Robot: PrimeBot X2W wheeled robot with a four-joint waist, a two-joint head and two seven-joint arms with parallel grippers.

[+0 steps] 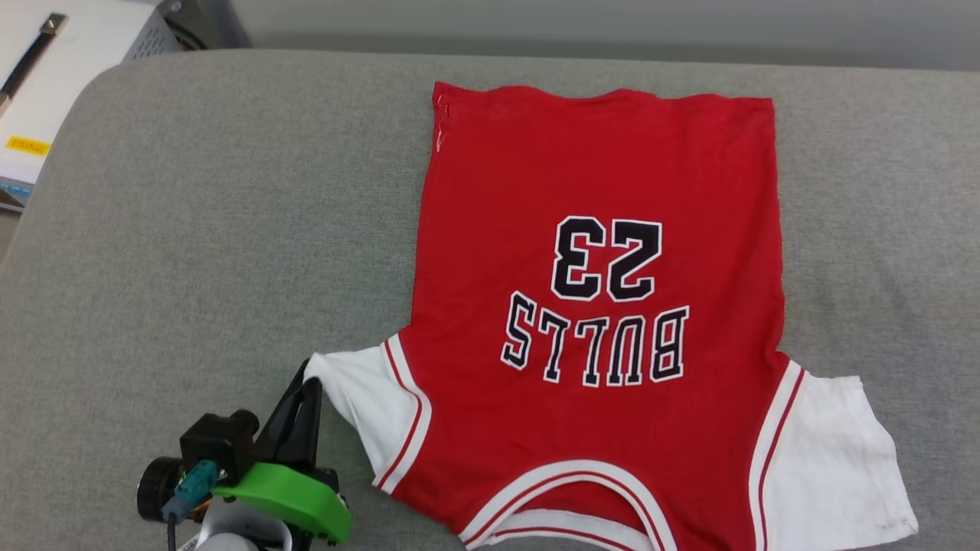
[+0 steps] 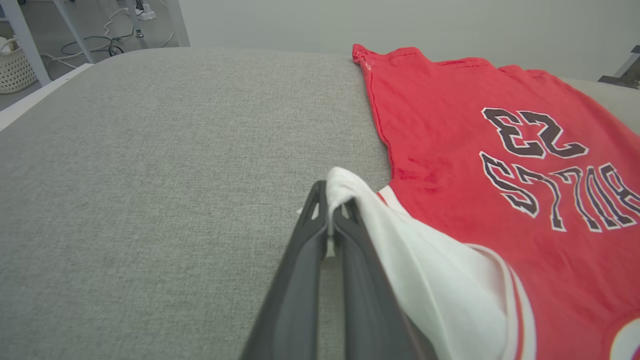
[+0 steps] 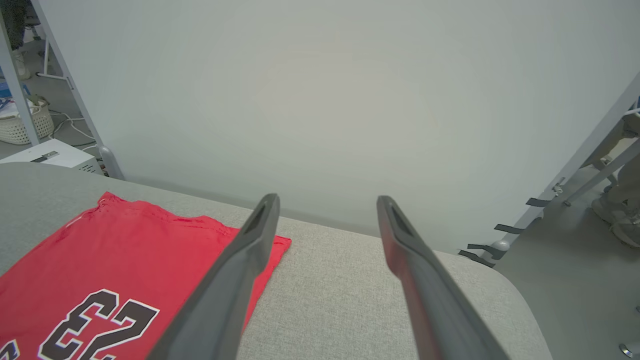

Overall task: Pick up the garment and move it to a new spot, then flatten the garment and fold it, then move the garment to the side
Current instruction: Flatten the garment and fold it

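My left gripper (image 2: 330, 200) is clamped shut on the edge of the white sleeve (image 2: 425, 280) of the red "BULLS 23" jersey T-shirt (image 1: 597, 191); the sleeve cloth drapes over one finger. The rest of the shirt lies flat, print up, on the grey table (image 1: 230, 229) to this gripper's right. My right gripper (image 3: 327, 200) stands wide open, holding nothing, with the shirt's hem below and to its left
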